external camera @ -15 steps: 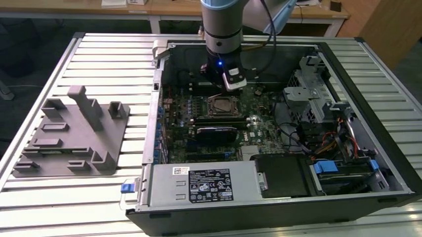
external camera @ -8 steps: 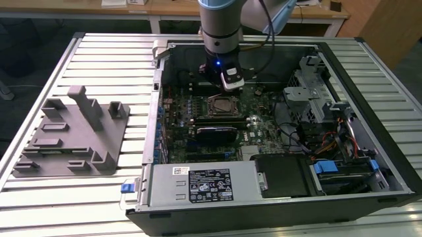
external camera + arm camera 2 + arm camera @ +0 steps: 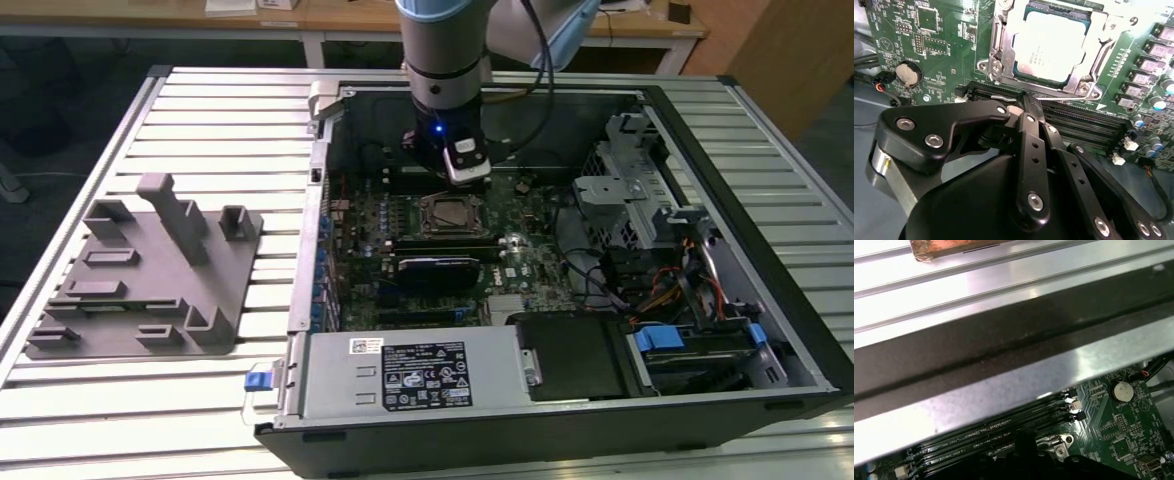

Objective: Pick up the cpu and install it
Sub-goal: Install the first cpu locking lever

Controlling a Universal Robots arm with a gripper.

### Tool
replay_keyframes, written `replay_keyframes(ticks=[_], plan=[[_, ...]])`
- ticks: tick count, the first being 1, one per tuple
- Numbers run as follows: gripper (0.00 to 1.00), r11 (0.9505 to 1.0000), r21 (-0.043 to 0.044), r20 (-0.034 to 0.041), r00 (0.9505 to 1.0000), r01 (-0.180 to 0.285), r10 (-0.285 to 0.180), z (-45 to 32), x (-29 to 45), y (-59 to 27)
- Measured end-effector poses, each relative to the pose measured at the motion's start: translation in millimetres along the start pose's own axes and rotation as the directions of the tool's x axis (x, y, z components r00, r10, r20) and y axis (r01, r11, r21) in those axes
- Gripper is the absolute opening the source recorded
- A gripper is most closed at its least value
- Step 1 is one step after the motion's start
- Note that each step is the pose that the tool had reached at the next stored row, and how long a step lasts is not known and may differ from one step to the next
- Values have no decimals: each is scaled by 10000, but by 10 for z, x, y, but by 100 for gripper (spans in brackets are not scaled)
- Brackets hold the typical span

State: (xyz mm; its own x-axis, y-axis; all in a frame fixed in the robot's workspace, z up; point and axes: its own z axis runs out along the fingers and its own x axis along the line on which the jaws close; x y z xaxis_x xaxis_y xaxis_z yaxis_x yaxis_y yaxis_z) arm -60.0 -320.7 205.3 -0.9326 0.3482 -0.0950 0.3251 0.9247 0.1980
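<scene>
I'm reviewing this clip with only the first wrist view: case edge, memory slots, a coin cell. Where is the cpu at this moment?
Observer: In the second wrist view the cpu lies flat inside the socket frame on the motherboard, silver top up.
Operator: Is the gripper holding anything?
Observer: No. The gripper is shut with nothing between its tips, and it is not touching the cpu.
Operator: Anything outside the case?
Observer: In the exterior view a grey fixture sits on the slatted table, to the exterior view's left of the computer case.
</scene>
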Motion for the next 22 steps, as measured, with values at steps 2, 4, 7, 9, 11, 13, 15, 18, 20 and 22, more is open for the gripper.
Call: replay_keyframes(ticks=[2,4,7,9,11,13,15,18,20,22], plan=[[11,10000,-2,73,10000,-47,47,7,1,-1],[11,10000,-9,108,9999,-83,83,12,7,0],[11,9999,-12,135,9998,-136,136,15,27,-2],[11,9999,-11,148,9997,-169,169,18,44,-1],[11,9998,-9,155,9997,-199,199,21,58,-1],[11,9997,-6,168,9996,-228,229,24,66,-1],[11,9996,-12,194,9995,-265,265,29,70,-1],[11,9995,-19,277,9991,-310,310,38,71,-3],[11,9995,-13,355,9988,-325,326,44,72,-4],[11,9994,-4,417,9986,-338,337,48,72,-5]])
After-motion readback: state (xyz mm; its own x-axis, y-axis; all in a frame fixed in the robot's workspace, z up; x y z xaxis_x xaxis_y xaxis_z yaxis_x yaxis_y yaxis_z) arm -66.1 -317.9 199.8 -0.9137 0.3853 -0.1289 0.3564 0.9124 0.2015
